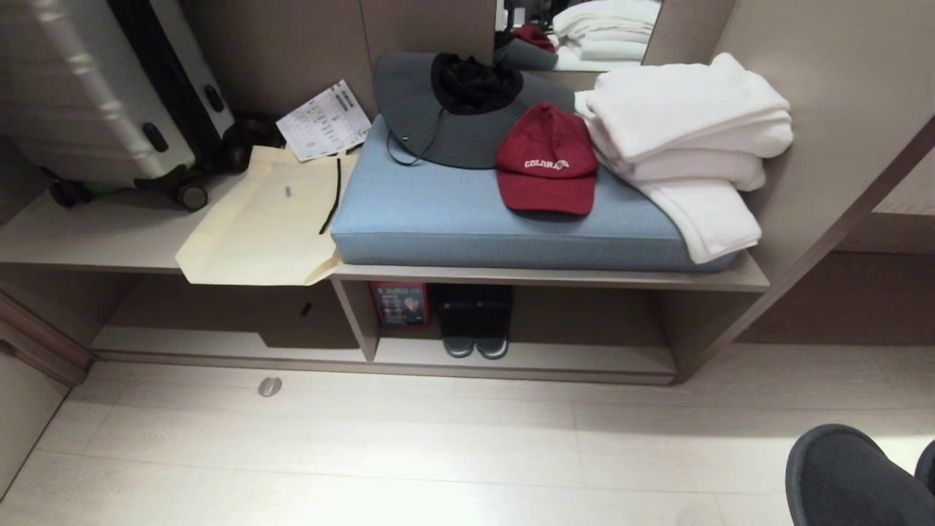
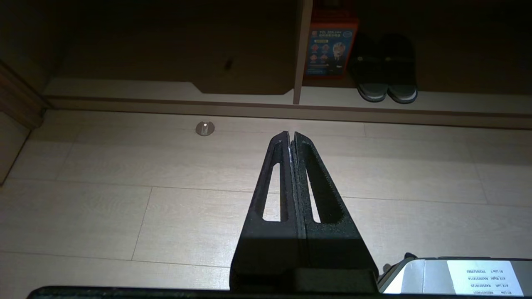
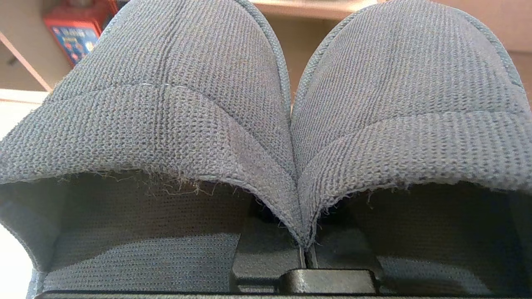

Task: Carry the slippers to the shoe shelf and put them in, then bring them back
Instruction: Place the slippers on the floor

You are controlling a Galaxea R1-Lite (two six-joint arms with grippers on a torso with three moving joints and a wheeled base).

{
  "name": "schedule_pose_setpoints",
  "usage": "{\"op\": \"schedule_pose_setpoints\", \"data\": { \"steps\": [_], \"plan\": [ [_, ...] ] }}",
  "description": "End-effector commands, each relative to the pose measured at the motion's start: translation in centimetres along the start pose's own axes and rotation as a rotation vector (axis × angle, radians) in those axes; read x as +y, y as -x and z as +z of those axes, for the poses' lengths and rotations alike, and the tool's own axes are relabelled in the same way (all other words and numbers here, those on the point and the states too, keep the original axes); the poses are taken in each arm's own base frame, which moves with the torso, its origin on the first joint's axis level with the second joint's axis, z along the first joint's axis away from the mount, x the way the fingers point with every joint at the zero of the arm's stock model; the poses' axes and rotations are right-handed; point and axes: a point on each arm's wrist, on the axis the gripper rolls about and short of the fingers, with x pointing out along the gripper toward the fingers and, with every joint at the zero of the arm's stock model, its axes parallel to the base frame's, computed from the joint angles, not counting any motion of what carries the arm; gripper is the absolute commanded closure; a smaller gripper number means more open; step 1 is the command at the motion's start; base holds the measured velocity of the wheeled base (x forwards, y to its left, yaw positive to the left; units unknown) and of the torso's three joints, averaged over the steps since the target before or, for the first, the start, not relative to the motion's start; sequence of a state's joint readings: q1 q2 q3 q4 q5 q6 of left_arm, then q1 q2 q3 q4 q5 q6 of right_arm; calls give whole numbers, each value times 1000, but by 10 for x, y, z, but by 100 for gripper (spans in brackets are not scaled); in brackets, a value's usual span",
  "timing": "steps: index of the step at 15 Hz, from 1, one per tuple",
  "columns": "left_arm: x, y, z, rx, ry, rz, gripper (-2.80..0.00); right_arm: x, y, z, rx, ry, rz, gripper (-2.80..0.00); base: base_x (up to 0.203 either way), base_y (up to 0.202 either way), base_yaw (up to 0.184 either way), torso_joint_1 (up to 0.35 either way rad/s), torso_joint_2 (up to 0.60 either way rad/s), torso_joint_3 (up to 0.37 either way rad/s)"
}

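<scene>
The slippers (image 3: 174, 104), a dark grey knit pair, fill the right wrist view side by side. My right gripper (image 3: 305, 253) is shut on their inner edges where the two meet. In the head view only their dark toes (image 1: 847, 475) show, low at the right above the floor. The shoe shelf (image 1: 584, 358) is the low beige compartment under the bench, right of an upright divider (image 1: 356, 321). Another dark slide pair (image 1: 475, 325) stands inside it. My left gripper (image 2: 291, 135) hangs shut and empty over the floor, pointing toward the shelf.
A red box (image 1: 399, 303) leans beside the slide pair. On the bench lie a blue cushion (image 1: 453, 212), red cap (image 1: 546, 164), grey hat (image 1: 438, 117), white towels (image 1: 694, 139) and a beige bag (image 1: 263, 219). A suitcase (image 1: 95, 88) stands left. A round metal stop (image 1: 269, 386) is on the floor.
</scene>
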State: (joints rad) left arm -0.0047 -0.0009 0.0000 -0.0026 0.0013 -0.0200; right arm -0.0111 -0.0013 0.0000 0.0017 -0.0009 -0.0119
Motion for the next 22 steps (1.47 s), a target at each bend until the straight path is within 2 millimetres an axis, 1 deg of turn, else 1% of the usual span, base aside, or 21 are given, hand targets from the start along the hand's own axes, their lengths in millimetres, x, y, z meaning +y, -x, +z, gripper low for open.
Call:
{"op": "schedule_pose_setpoints", "data": {
  "steps": [1, 22],
  "plan": [
    [0, 0, 0, 2, 1, 0, 0, 0, 0, 0, -2, 0, 0, 0, 0, 0, 0, 0, -1, 206],
    [0, 0, 0, 2, 1, 0, 0, 0, 0, 0, -2, 0, 0, 0, 0, 0, 0, 2, 3, 202]
  ]
}}
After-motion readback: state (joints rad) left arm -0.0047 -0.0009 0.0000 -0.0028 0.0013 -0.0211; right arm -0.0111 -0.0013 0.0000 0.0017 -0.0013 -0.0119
